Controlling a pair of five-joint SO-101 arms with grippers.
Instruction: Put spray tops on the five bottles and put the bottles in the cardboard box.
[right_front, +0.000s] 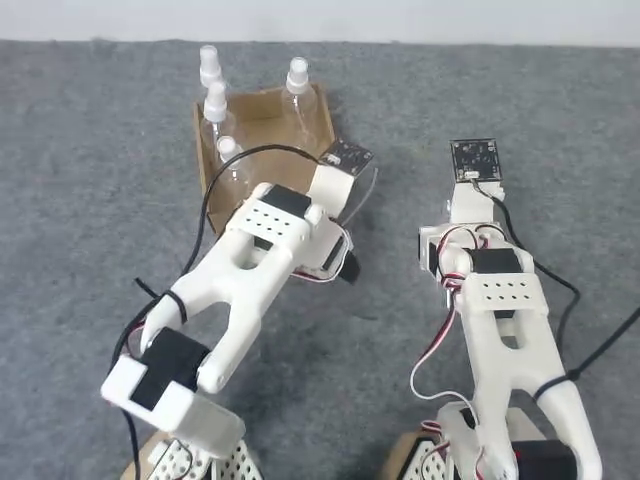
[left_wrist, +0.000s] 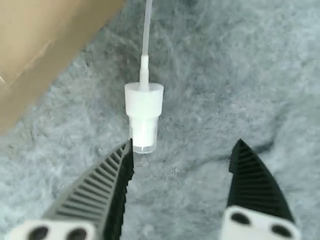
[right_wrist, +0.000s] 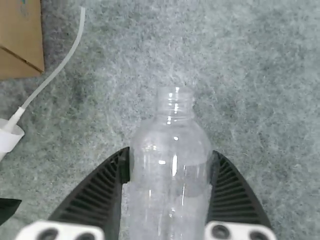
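Hovering low with the left gripper, fingers spread wide, one tip just beside the spray top lying on the grey bench near the cardboard box. Pinching the uncapped bottle in the right gripper, likely steadying it for that top. Up high, capped bottles at the box; down at the wrists, the actual grips.

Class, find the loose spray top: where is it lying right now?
In the left wrist view the spray top lies on the grey carpet beside the cardboard box, just ahead of the open left gripper.
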